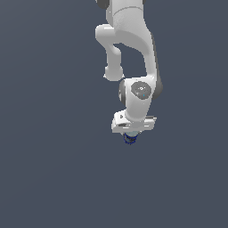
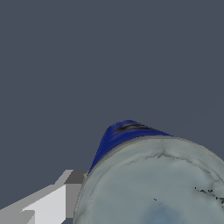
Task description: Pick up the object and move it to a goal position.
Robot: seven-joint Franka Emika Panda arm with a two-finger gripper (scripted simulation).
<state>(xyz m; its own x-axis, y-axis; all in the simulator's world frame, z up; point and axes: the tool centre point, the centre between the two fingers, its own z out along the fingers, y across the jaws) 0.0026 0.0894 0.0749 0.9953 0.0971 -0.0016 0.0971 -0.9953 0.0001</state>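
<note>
Item: pick-and-move job, one arm, status entry. Exterior view: we log the white arm (image 1: 131,40) reaching down over a plain dark grey ground (image 1: 44,178), w/ the gripper (image 1: 130,137) at its lower end; directly under the gripper body a small dark blue bit of the object (image 1: 130,139) pokes out, most of it hidden by the white housing. No goal marker shows anywhere in this view, so we can't place the target. We can't tell here whether the object is lifted clear of the ground or resting on it; no shadow or gap reads clearly. Wrist view: the object (image 2: 153,183) fills the area nearest the camera, pale grey-blue round top facing the lens, dark blue side showing beyond it; one white/grey finger (image 2: 52,201) sits right beside the can's side, apparently touching, the other finger out of frame. Our judgement: approach is done and the can sits betw. the fingers; grasp is prob. made or about to be made, carry to goal is all left. Pincer state: we cannot tell whether it is clenched on the can or only set around it, since only one finger shows and the contact line is unclear; opening looks no wider than the can needs.
</note>
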